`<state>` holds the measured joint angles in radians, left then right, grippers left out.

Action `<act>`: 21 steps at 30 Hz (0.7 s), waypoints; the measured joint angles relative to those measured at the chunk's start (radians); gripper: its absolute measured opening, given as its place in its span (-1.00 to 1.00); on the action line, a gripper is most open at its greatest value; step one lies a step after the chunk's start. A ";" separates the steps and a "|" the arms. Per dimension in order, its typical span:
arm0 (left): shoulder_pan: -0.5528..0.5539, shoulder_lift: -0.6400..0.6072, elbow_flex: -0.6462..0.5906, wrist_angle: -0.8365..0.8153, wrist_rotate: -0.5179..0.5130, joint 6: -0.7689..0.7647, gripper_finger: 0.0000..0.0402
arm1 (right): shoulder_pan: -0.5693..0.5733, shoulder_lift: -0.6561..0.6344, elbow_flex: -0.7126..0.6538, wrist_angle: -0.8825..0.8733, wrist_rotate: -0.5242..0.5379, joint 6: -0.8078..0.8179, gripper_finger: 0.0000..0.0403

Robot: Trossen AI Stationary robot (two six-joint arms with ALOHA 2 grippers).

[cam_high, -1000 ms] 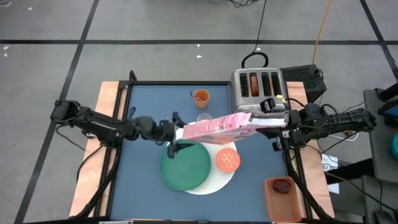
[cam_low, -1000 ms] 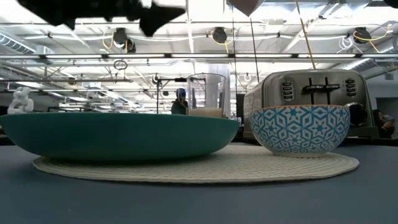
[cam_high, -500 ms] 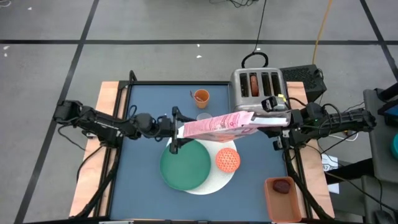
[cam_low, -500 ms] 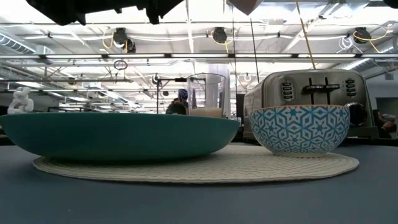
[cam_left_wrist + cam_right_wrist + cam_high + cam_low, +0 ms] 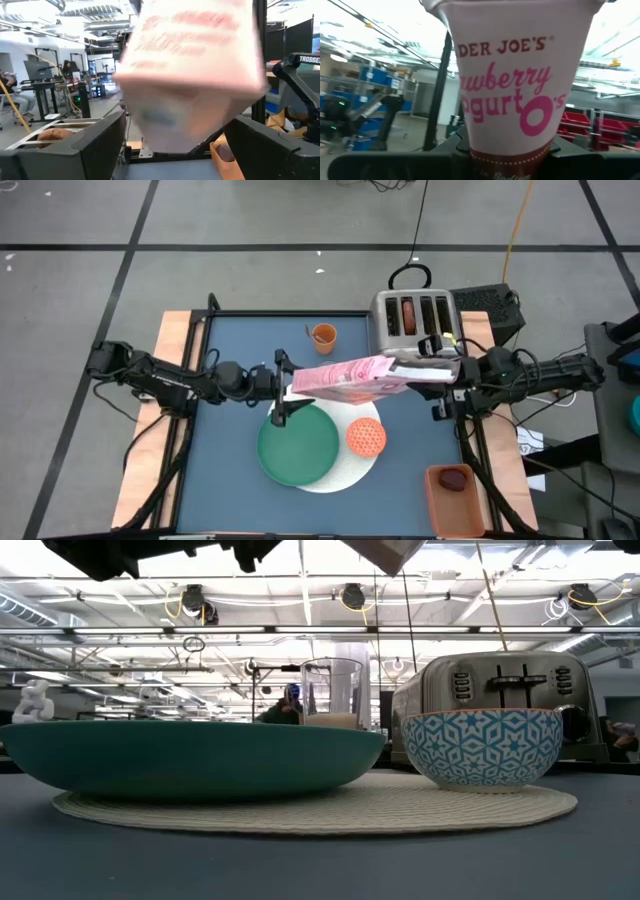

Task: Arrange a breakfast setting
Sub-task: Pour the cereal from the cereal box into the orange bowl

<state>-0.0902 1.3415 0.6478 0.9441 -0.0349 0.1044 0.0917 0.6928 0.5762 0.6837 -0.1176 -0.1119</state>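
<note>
The pink cereal box (image 5: 350,378) hangs about level over the table, above the far rim of the green plate (image 5: 298,445). My right gripper (image 5: 425,372) is shut on its right end. My left gripper (image 5: 283,388) is open, one finger on either side of the box's left end (image 5: 190,75), with a gap showing at each side. The plate and the small orange bowl (image 5: 366,437) rest on the white disc (image 5: 345,477). The milk glass (image 5: 333,692) stands behind them, and the orange cup (image 5: 323,334) farther back. My right gripper pinches the box's top end (image 5: 510,150) between its two fingers. It comes about level from the table's right side, and the fingers lie along the box. The box is lifted clear of the table, with its printed face (image 5: 515,85) toward the wrist camera and its bottom end toward my left arm.
A metal toaster (image 5: 412,320) stands at the far right with a brown bagel (image 5: 407,315) in one slot. An orange tray (image 5: 455,498) near the front right corner holds the dark-red fruit (image 5: 454,478). Bare blue table (image 5: 225,470) lies left of the plate.
My left gripper has tipped upward and risen slightly, its fingers staying wide apart. The box's left end has swung a little toward the table's far edge, so the box lies more nearly square across the table.
</note>
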 joint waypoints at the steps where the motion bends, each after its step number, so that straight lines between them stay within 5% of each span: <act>1: 0.000 0.000 0.000 0.000 -0.004 0.000 0.66 | 0.000 0.003 0.000 0.000 0.013 -0.005 -0.55; 21: 0.003 0.000 0.000 0.006 0.000 0.069 0.66 | 0.000 0.141 0.000 0.108 0.016 -0.045 -0.55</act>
<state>-0.0870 1.3415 0.6479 0.9497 -0.0353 0.1737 0.0917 0.8337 0.5766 0.7915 -0.1013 -0.1569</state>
